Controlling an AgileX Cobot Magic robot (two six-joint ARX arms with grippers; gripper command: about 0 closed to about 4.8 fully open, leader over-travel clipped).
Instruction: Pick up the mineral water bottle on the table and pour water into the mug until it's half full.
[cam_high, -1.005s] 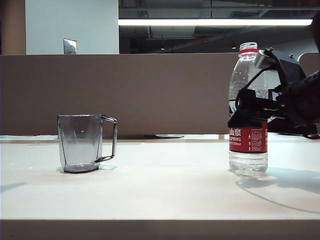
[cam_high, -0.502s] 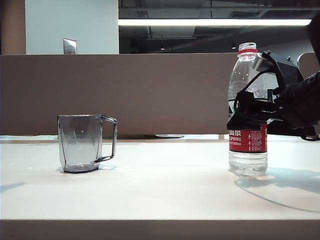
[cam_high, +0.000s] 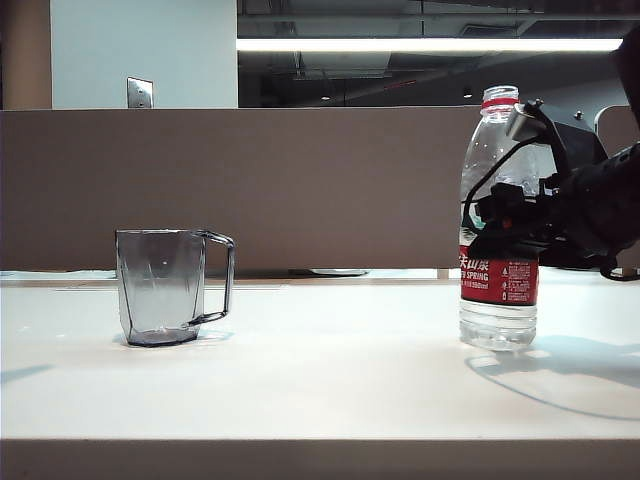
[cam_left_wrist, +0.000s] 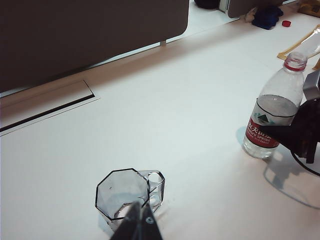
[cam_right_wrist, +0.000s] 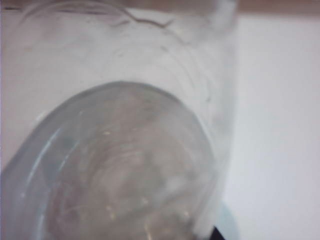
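Bottle (cam_high: 498, 215): clear ribbed plastic, cap off, red ring at the neck, red-and-white label band low on the body. Readable print: "SPRING", with Chinese characters above it; smaller lines below too fine to make out. Left wrist view adds a green mountain mark on the white part of the label. Water (cam_high: 498, 325) fills the lower body, clear and colourless. Bottle stands upright on the surface (cam_high: 320, 380), at about 3 o'clock from the mug in the exterior view, well apart from it.

Mug (cam_high: 165, 287): transparent smoky-grey plastic or glass, faceted walls tapering to the base, eight-sided rim seen from above, thin angular handle on the side facing the bottle. Upright, apparently empty.

Surface: flat, matte white, dark grey-brown front edge; a dark slot runs along its back edge in the left wrist view. Brown partition panel (cam_high: 230, 185) behind it.

Right tool (cam_high: 500, 240): black, comes in from 3 o'clock, jaws either side of the bottle just above the label. It clasps the bottle. Right wrist view is filled by blurred bottle wall.

Left tool (cam_left_wrist: 140, 223): dark fingertips pressed together, clenched on nothing, hanging high above the surface.
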